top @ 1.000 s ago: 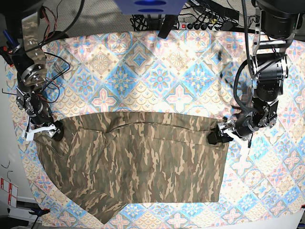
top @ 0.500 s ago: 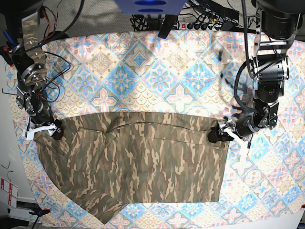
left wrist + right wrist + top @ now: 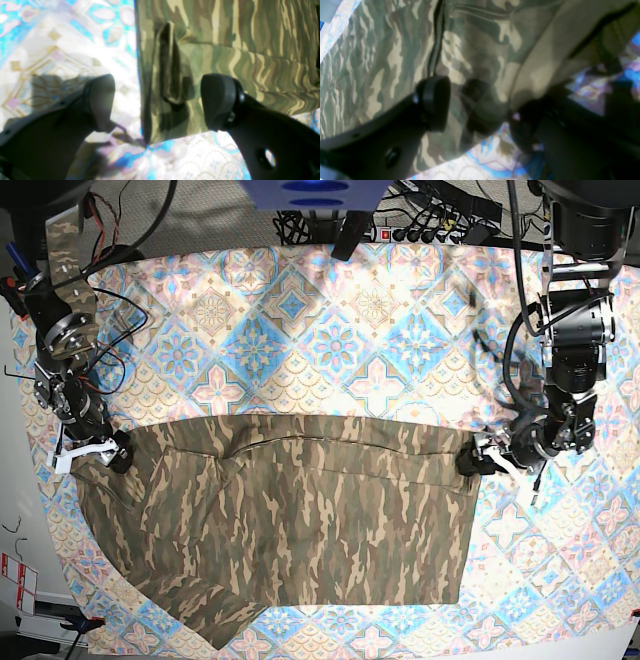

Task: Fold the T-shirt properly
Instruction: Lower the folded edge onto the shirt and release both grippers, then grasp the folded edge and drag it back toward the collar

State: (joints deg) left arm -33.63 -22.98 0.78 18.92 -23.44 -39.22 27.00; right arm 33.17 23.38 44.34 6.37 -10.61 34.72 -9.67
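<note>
Two grippers flanked the T-shirt [image 3: 300, 520] spread across the tablecloth [image 3: 330, 330]: the left gripper [image 3: 157, 100] gaped over its corner edge, the right gripper [image 3: 480, 112] spread wide astride a hem, grip unclear.

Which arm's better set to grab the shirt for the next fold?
Right, probably. The right gripper has its open jaws bracketing the shirt's bunched corner. The left gripper is open too, but one finger sits over bare tablecloth beside the edge.
</note>
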